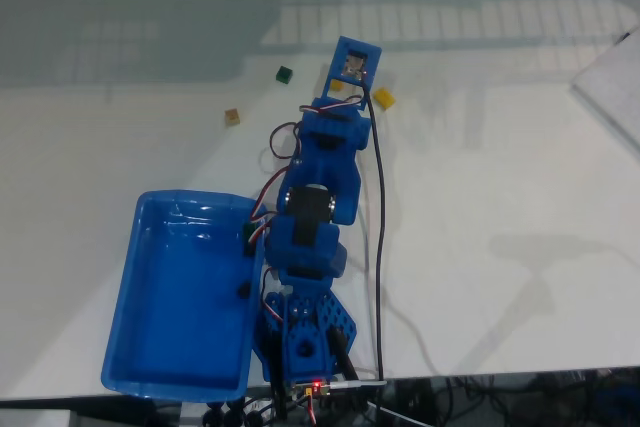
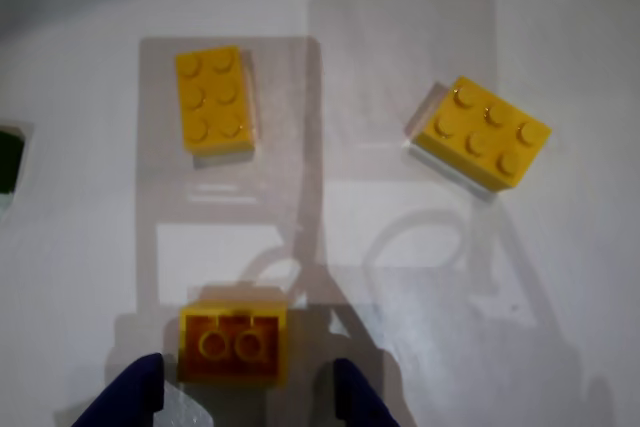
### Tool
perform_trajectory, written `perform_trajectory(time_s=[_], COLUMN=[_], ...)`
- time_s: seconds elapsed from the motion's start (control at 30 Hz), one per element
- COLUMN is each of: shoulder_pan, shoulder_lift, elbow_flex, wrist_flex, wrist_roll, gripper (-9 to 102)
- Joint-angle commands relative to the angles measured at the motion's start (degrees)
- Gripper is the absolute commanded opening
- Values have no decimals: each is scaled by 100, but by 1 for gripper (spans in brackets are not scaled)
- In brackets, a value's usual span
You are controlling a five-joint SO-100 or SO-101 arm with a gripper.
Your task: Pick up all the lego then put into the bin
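I take the bin (image 1: 190, 297) as the reference landmark and work from left to right.

1. In the fixed view, the bin sits at the left of my arm's base, touching or nearly touching it. Its interior shows only glossy blue plastic; no brick lies inside, so I judge that the whole task remains to be done.

2. Beyond the bin's far rim, the tan brick (image 1: 232, 117) lies on the white table (image 1: 480, 197). The dark green brick (image 1: 284, 74) lies farther from the bin and to the right of the tan one. Both are well apart from the bin.

3. My arm is stretched away from the bin, placing the wrist camera over the yellow group. One yellow brick (image 1: 384, 99) shows just right of the camera housing.

4. In the wrist view, a sliver of the green brick (image 2: 8, 159) appears at the left edge. Next come an upright yellow brick (image 2: 213, 98), studs up, and below it an overturned yellow brick (image 2: 232, 343) with its hollow underside showing. A tilted yellow brick (image 2: 479, 132) lies to the right.

5. My gripper (image 2: 245, 397) is spread apart, with one blue fingertip on each side of the overturned brick and clamped on nothing. I judge this straddle to be alignment for closing on that brick, the nearest of the three.
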Motion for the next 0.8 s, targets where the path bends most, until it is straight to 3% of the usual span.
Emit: perform_trajectory(time_s=[0.0,0.27,0.63,0.77], shoulder_pan=[-70,-97,-97,-105], shoulder_lift=[-62,-299,-466,-483], elbow_flex=[-413,-536,-598,-589], wrist_flex=[-79,-79,-79,-79], wrist_roll=[26,-9,-123,-132], gripper=[22,21,1,0])
